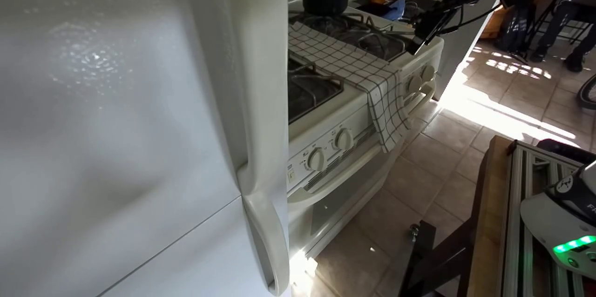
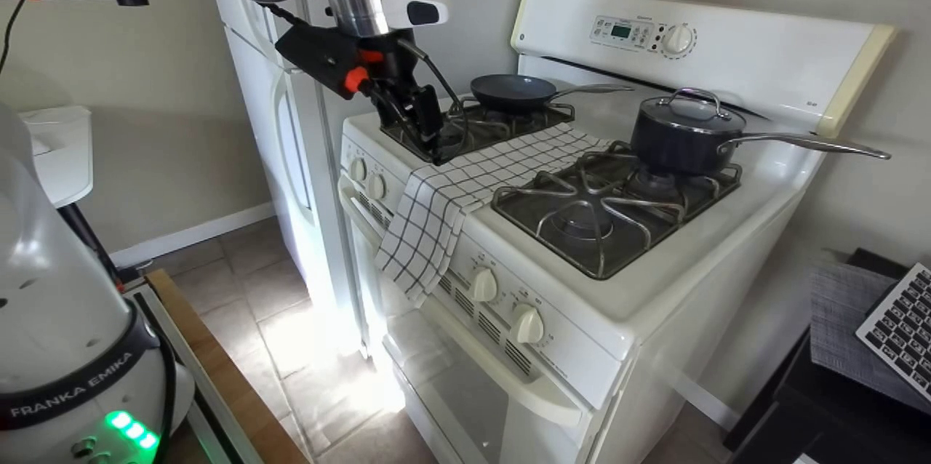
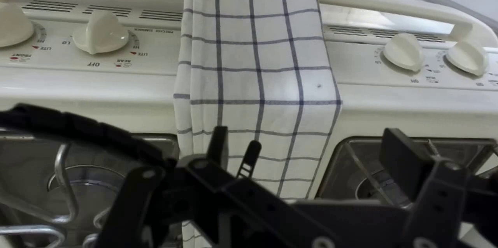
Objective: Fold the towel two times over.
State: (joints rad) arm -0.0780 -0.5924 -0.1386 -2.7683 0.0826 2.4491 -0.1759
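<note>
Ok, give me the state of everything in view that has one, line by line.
Gripper: open
Towel: draped over the stovetop, front end hanging down
Saucepan: lid on
Frying pan: uncovered
Oven door: shut
Refrigerator doors: shut
Stove knobs: settings unclear
Robot base lights: lit green

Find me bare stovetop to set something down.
Free: the front burner bordered by pot and towel; the white rim between it and the knobs. Crowded: the rear, with pot and pan; the middle, under towel, open fingers hanging near.
</note>
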